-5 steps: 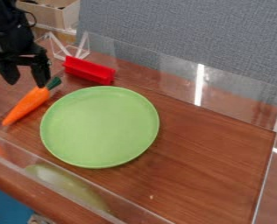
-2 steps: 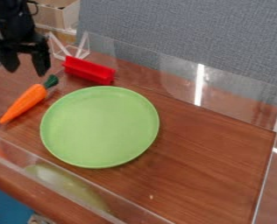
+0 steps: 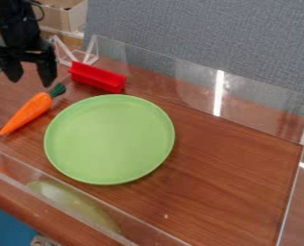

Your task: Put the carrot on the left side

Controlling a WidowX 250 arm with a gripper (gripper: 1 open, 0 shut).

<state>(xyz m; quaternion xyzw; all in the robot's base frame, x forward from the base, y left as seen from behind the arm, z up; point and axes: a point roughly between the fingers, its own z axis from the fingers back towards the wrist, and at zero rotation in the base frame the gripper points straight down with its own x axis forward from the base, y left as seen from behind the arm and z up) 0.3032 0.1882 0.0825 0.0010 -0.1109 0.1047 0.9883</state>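
carrot (image 3: 28,111) lies flat on the brown wooden tabletop (image 3: 232,154), at the left of the scene and just beside the left edge of the round green plate (image 3: 110,138), apart from its rim or barely so. its orange pointed tip aims toward the lower left, and its dark green stub points up and to the right. black pincer (image 3: 26,69) hangs above the stub end, aimed steeply downward, with its two fingers (image 3: 10,69) spread wide and nothing between them; it does not touch the carrot. red block (image 3: 98,76) rests behind the plate, just to the right of the pincer. clear plastic walls (image 3: 244,82) run around the tabletop.
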